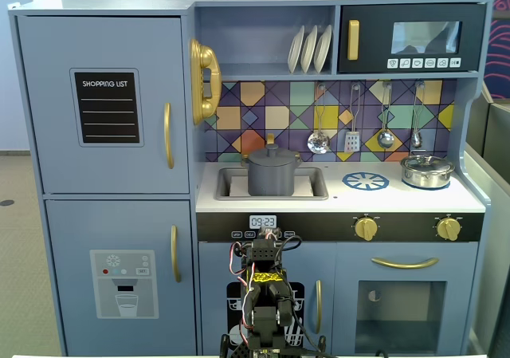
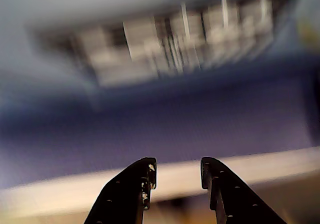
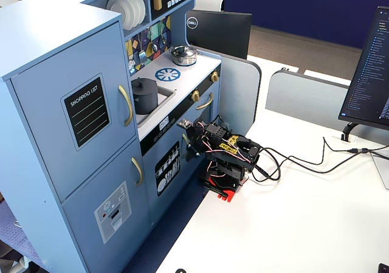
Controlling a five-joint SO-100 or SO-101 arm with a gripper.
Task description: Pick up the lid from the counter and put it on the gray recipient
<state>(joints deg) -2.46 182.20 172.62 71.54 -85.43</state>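
Note:
The matte dark-gray pot point(image 1: 271, 179) stands in the sink cut-out of the pale counter point(image 1: 343, 201). The dark-gray lid point(image 1: 271, 155), with its small knob, sits on top of the pot; both fixed views show this, with the lid point(image 3: 143, 82) on the pot point(image 3: 144, 98). My arm point(image 1: 263, 294) is folded low in front of the kitchen's lower doors, well below the counter and away from the pot. In the wrist view my gripper point(image 2: 177, 171) is open and empty, its two black fingers apart against a blurred background.
A shiny silver pot with its own lid point(image 1: 426, 171) stands at the counter's right end, beside the printed blue burner ring point(image 1: 366, 181). Utensils hang above it. The arm's base point(image 3: 222, 185) is clamped to a white desk, with cables and monitors point(image 3: 371, 72) to the right.

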